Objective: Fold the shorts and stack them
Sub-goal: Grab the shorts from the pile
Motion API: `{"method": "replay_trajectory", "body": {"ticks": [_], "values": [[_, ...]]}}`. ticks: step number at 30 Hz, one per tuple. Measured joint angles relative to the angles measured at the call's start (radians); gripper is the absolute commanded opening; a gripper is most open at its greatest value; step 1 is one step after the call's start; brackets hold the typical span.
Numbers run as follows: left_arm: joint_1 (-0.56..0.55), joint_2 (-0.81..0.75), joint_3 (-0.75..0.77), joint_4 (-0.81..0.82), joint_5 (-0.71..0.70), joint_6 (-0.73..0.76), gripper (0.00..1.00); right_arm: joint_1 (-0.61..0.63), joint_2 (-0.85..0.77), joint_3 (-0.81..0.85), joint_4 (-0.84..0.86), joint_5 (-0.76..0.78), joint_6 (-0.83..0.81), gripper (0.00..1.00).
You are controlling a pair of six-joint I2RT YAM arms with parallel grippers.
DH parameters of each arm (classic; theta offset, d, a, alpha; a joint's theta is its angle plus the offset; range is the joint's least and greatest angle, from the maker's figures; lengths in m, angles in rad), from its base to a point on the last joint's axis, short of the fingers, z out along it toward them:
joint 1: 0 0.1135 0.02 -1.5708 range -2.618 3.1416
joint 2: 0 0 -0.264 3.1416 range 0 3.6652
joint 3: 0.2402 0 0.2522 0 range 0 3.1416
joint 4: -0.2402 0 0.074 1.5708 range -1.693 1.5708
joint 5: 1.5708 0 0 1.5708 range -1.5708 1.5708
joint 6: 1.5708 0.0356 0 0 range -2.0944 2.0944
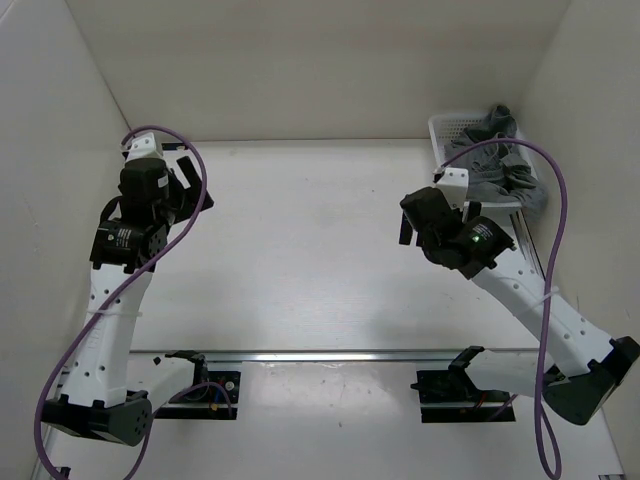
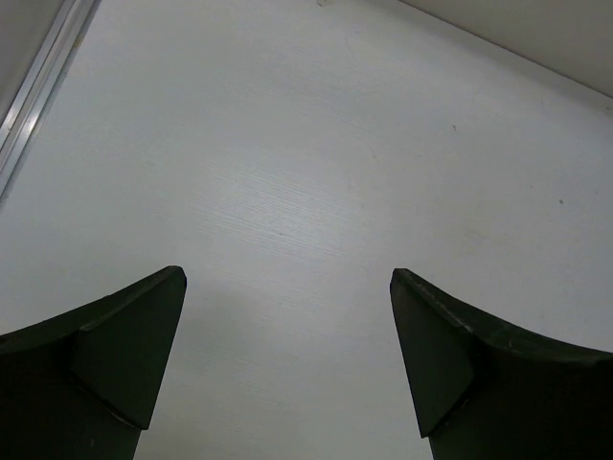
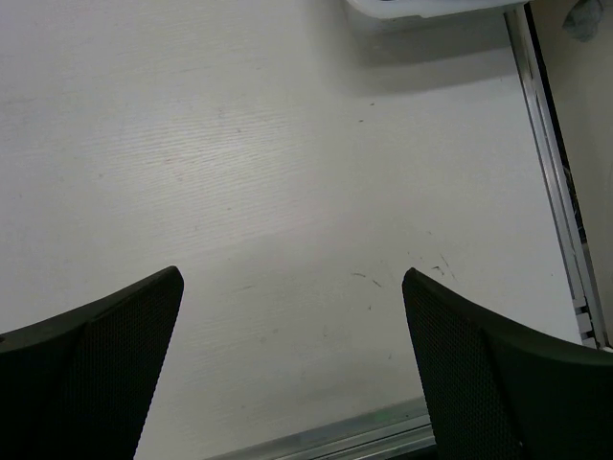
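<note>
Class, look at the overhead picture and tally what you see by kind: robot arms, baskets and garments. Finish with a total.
Robot arms: 2 (left arm, right arm)
White mesh basket: 1
Grey shorts, heaped in the basket: 1
Total: 4

A white table (image 1: 300,250) with a matte, faintly grained top stands boxed in by plain off-white panels: a back wall (image 1: 320,70), a left wall (image 1: 40,150) and a right wall (image 1: 590,100). A silvery metal rail (image 1: 340,354) runs across its near side. The light is soft and even, casting only faint shadows.
</note>
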Motion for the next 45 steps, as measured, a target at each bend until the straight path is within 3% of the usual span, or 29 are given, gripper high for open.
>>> {"method": "replay_trajectory", "body": {"ticks": [10,14,19,23,24,26,37,41,44,45], "values": [[0.0,0.0,-0.021,0.015,0.084,0.025,1.0,-0.011,0.042,-0.013,-0.002,0.044,0.041,1.0],[0.0,0.001,-0.039,0.028,0.135,0.025,1.0,-0.137,0.14,0.06,-0.004,0.018,0.008,0.95],[-0.002,0.056,-0.036,0.033,0.244,0.048,1.0,-0.505,0.356,0.285,0.027,-0.227,-0.1,0.8],[-0.007,0.159,-0.03,0.032,0.29,0.061,1.0,-0.681,0.558,0.493,0.047,-0.37,-0.148,0.83],[-0.01,0.178,-0.03,0.029,0.294,0.063,1.0,-0.709,0.614,0.545,0.051,-0.405,-0.154,0.92],[-0.013,0.207,-0.029,0.024,0.296,0.064,1.0,-0.755,0.712,0.635,0.05,-0.454,-0.159,0.98],[-0.018,0.338,0.018,0.022,0.264,0.077,1.0,-0.888,1.217,1.161,0.002,-0.465,-0.175,0.98],[-0.029,0.404,0.026,0.019,0.246,0.077,1.0,-0.89,1.343,1.229,0.02,-0.475,-0.179,0.89],[-0.033,0.443,0.039,0.006,0.23,0.077,1.0,-0.892,1.407,1.229,0.038,-0.504,-0.178,0.65],[-0.037,0.452,0.045,0.001,0.222,0.077,1.0,-0.893,1.423,1.229,0.042,-0.516,-0.177,0.4]]}}
